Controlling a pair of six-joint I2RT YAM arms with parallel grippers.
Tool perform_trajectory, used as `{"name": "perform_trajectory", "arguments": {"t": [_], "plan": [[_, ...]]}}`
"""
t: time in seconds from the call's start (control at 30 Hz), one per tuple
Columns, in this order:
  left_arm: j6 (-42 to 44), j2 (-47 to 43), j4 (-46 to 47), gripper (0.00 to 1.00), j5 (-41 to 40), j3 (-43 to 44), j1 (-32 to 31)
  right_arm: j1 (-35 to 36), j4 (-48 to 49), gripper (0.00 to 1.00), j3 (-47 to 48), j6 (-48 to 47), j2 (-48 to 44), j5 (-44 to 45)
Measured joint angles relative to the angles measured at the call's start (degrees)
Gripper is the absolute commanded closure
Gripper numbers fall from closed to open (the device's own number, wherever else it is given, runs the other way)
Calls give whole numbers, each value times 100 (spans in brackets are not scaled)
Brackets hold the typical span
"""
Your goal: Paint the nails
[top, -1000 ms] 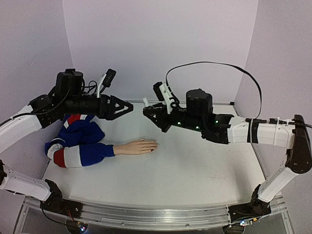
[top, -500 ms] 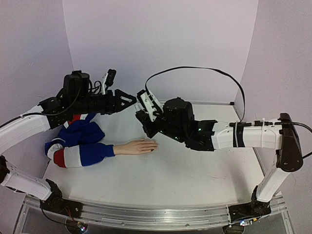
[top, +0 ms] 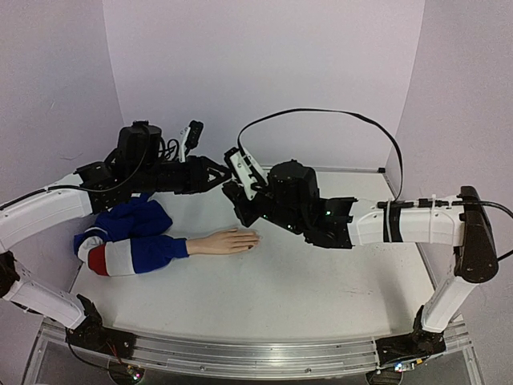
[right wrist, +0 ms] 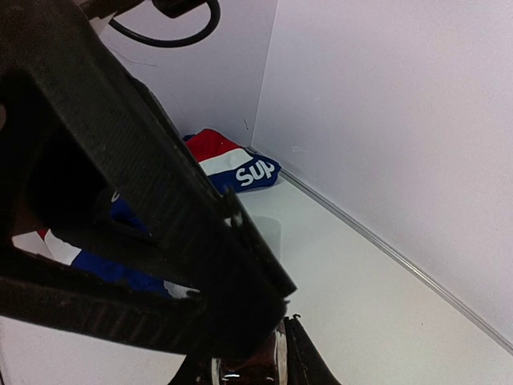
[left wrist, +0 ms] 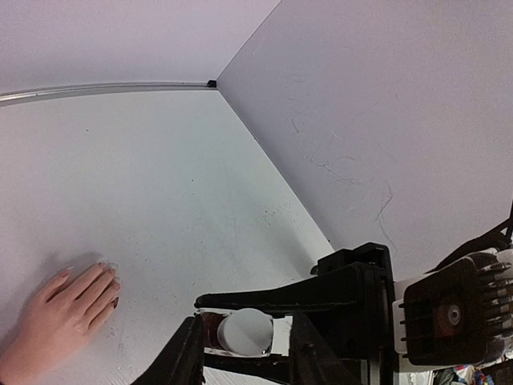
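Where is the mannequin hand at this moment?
In the top view, the mannequin hand lies flat on the left half of the table, pointing right, its wrist emerging from the striped sleeve.

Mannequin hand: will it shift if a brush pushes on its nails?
Likely slides: the mannequin hand lies unclamped on the smooth table. Its bunched sleeve looks soft and floppy, so it gives little anchoring. The hand itself looks rigid, so it probably won't flex.

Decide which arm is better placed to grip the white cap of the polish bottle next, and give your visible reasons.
Left. The left gripper has its fingers either side of the white cap; the right gripper looks busy holding the polish bottle.
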Motion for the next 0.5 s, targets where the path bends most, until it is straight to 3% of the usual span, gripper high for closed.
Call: {"name": "perform_trajectory", "arguments": {"t": [0.4,0.5], "plan": [[232,90,13,93,-216,7,-105,2,-22,100,0,-11,2,-9],[358,92,15,95,-247,7,-129,0,-26,100,0,4,0,-15]]}}
